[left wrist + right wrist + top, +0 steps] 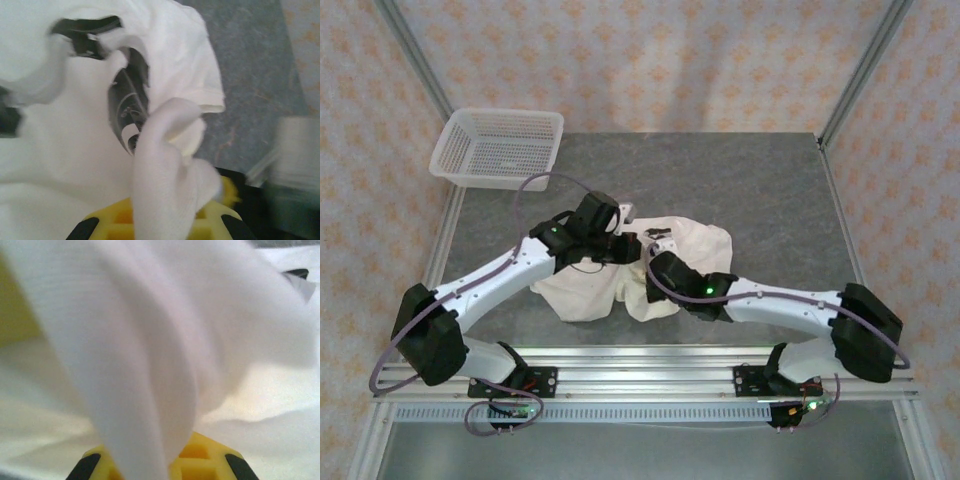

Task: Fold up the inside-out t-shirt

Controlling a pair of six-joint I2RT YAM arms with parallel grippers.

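My left pincer (pixel 623 246) was clamped tight on a bunched fold of the cream t-shirt (pixel 705 245), cloth rising straight out between the jaws. My right pincer (pixel 656 262) was closed too, with a thick fold of the same shirt draped out of it. The two sat just beside each other over the crumpled shirt's middle. My left arm (pixel 510 265) angled in from the near left, wrist bent over; my right arm (pixel 780 298) stretched nearly flat from the near right. The shirt lay mid-tabletop (pixel 770 180), with the white mesh basket (pixel 498 148) at the far-left corner.
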